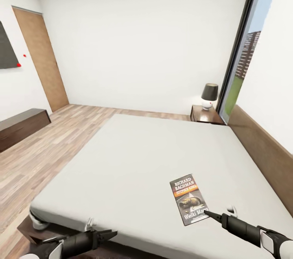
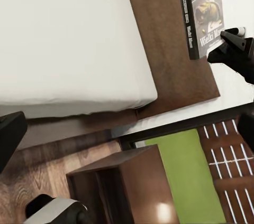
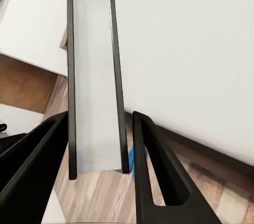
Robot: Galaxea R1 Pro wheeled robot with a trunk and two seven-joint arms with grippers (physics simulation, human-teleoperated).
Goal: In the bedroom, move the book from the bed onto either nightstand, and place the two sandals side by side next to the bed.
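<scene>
Book (image 1: 189,199): thick dark paperback, white title, orange band; right pincer (image 1: 206,212) spread around its edge.

Both arms end in slim black grippers (image 1: 106,234) with tapered, pointed fingers (image 3: 159,182); at five o'clock the right one (image 1: 208,213) joins a white forearm cuff.

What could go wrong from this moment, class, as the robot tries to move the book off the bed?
1. The right pincer meets the book only at its near edge, with the page block between the fingers in the right wrist view; so shallow a hold may let it slip.
2. The nightstand stands at the bed's far corner, so the carry looks long.
3. A lamp takes up part of the nightstand's top and could be knocked.
</scene>
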